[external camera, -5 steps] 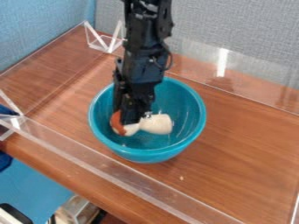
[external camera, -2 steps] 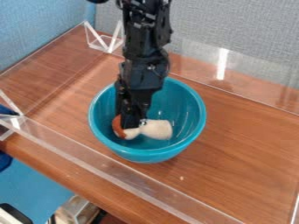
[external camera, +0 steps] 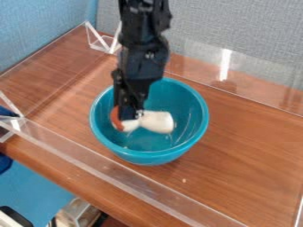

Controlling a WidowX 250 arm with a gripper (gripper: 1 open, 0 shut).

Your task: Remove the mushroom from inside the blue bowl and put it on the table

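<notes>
Up the picture, toward 12 o'clock, goes the small toy mushroom with its orange-brown cap and cream-white stem (external camera: 155, 121), and the black robot gripper (external camera: 129, 110) shifts with it. At the left, the cap now shows near the bowl's 9 o'clock side, a little higher in the view than a moment ago, partly hidden behind the dark fingers. Just to the right of it, those fingers are partly closed, not fully together, and seem to have hold of the mushroom around where cap meets stem; the exact contact is hidden. Since mushroom and gripper shift together, I judge that the grip is working and the lift is starting. Farther right, the pale stem points toward 3 o'clock, over the middle of the glossy teal-blue plastic bowl (external camera: 190, 105), which keeps its place. The mushroom is still within the bowl's outline, and whether its underside is off the bottom I cannot tell. The task is therefore only partly done: the next move should be a straight rise until cap and stem pass the rim, since going sideways too early could knock the wall or drag the bowl. Farthest right, toward 3 o'clock, the reddish-brown wood-grain table (external camera: 246, 133) offers a spot for setting it down.
</notes>
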